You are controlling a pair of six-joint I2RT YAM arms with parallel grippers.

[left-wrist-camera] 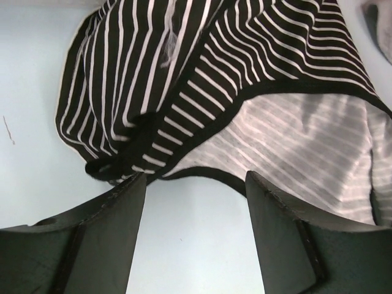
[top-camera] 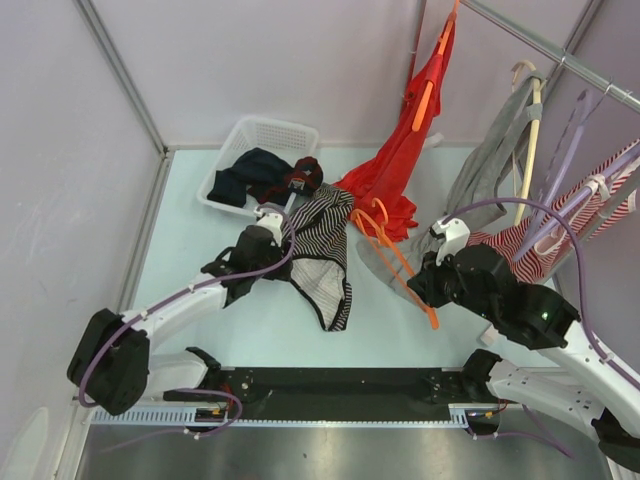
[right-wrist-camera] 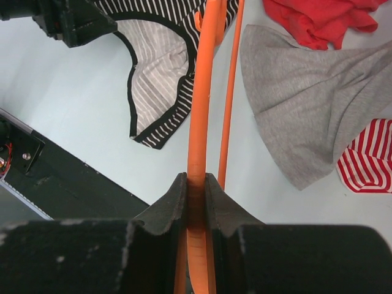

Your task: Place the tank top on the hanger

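Tank top point(top-camera: 322, 250) lies before the outstretched left arm, left jaws parted; right jaws clamp the hanger point(right-wrist-camera: 205, 92).

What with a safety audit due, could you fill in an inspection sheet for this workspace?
Surface: pale table, with clothes spread over its middle and right.
Job's things: striped tank top lies crumpled on the table, not on the hanger; the orange hanger is held up beside its right edge.
Clutter: white basket of dark clothes at the back; red garment, grey garment and red-and-white striped garment hanging on the right.
Grippers: left gripper open at the tank top's hem; right gripper shut on the hanger's bar.
Cables: lilac cables along both arms, the right one looping near the hung clothes.
Surroundings: plain walls; metal rail top right.
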